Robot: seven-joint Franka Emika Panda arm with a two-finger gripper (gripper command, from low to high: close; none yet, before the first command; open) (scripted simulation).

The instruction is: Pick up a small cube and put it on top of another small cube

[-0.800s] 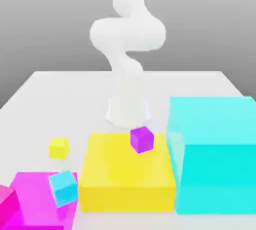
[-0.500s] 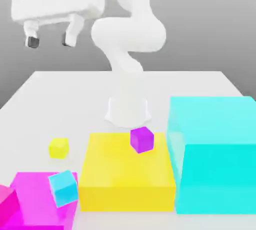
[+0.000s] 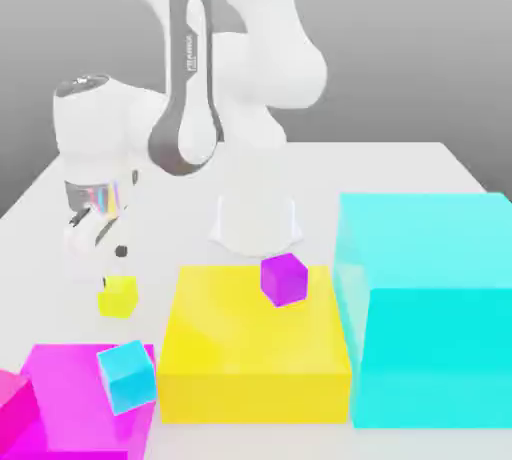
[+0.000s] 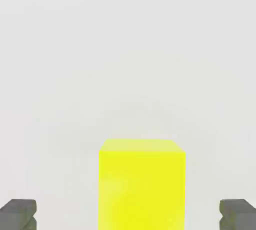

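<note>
Directly beneath the gripper, at 6 o'clock from it: small yellow cube on the white table, centred between wide-open fingers, untouched. Straight descent should bracket it.

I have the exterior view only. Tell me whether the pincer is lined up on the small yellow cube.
Observer: In the hand view the small yellow cube sits centred between the two fingertips, both clear of its sides.
Operator: Report whether the pincer is open.
Observer: The pincer is open, wider than the cube.
Operator: Tell me if anything crowds the cube.
Observer: The hand view shows bare white table around it.
</note>
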